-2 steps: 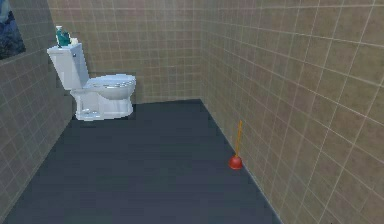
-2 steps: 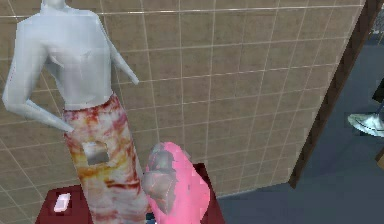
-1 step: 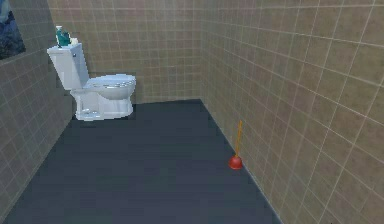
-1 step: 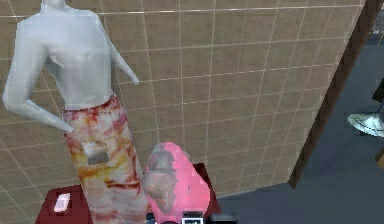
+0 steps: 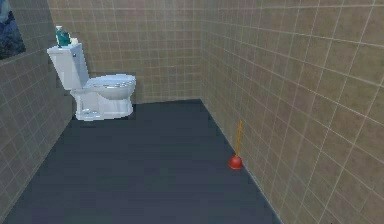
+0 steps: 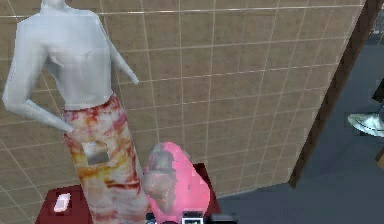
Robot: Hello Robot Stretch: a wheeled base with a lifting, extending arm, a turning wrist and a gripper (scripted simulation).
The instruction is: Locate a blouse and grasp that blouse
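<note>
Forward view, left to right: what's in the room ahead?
In order: dark wall panel → toilet → red plunger.

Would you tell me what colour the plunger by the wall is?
The plunger is red, with an orange handle; best in the forward view.

At the very bottom edge of the arm side view, just left of the middle, a white marker square point(image 6: 190, 217) with black marks pokes into frame, and right of it the dark body of the gripper point(image 6: 160, 218); its fingers cannot be made out, nor whether it holds anything
</note>
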